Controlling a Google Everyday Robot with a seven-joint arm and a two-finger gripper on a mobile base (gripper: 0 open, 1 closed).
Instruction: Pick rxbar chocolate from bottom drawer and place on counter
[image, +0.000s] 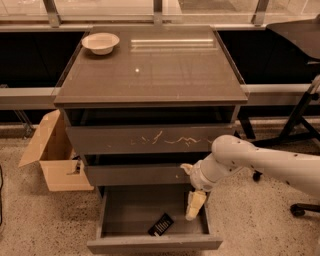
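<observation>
The rxbar chocolate (161, 224) is a small black bar with white lettering, lying flat near the front of the open bottom drawer (150, 244). My gripper (191, 189) hangs over the drawer's right side, to the right of and above the bar, not touching it. It is open and empty, with one cream finger (195, 205) pointing down into the drawer. The counter (155, 70) is the glossy grey-brown top of the cabinet.
A white bowl (100, 42) sits on the counter's back left corner. The scratched top drawer (150, 140) and the middle drawer (135, 175) are shut. An open cardboard box (52, 152) stands on the floor at the left. Chair legs (300, 125) are at the right.
</observation>
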